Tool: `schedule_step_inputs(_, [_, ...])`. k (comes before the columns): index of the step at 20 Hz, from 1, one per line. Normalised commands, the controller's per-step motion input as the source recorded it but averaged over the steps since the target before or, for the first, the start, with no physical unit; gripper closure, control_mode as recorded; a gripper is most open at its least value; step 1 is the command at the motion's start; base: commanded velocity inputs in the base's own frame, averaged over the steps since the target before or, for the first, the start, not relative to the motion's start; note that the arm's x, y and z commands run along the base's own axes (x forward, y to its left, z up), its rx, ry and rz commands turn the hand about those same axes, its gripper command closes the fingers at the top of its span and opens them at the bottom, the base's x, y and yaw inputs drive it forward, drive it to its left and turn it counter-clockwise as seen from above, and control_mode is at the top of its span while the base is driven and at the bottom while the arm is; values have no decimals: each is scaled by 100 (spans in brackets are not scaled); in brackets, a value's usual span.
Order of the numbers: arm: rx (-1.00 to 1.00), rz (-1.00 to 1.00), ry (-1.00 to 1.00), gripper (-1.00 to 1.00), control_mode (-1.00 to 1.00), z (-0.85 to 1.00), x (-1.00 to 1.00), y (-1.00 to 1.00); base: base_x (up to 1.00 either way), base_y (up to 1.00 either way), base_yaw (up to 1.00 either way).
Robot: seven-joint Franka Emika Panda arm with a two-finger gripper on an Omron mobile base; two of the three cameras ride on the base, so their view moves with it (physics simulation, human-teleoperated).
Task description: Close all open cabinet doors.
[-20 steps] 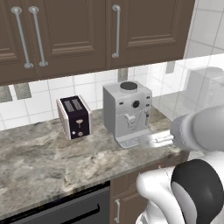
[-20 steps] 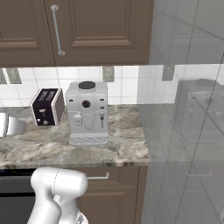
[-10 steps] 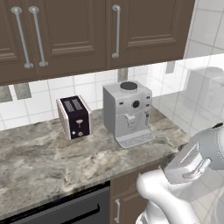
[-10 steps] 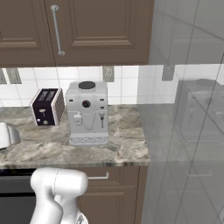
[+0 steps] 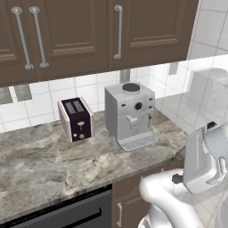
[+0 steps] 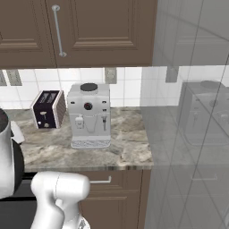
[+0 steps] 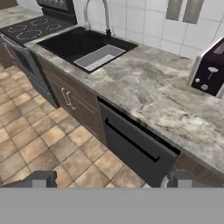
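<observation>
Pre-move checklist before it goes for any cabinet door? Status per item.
1. Gripper empty, jaws apart: ok.
2. Upper cabinet doors over the counter look flush: ok.
3. Base cabinet doors under the sink look shut: ok.
4. An open door as target in view: not ok, none seen.
5. Toaster and coffee machine stand apart from the arm: ok.
6. Doors beyond these views: cannot tell.

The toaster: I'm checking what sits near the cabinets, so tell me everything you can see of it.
The toaster is a small, dark purple-black box with pale side panels, two slots on top and a lever and knobs on its front end. It stands upright on the marbled stone counter against the white tiled wall, left of the grey coffee machine and apart from it.
</observation>
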Motion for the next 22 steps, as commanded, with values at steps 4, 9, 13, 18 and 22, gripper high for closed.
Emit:
schedule_step_inputs(4, [-1,-28,1,-100,-100,-30,100,0,0,0,0])
schedule_step_inputs(9, [0,-31,0,-100,-100,-29,100,0,0,0,0])
schedule_step_inputs(13, [0,-46,0,-100,-100,-18,100,1,0,0,0])
schedule_step_inputs(18, [0,-57,4,-100,-100,-23,89,7,0,0,0])
schedule_step_inputs(22, [0,-56,7,-100,-100,-29,67,15,0,0,0])
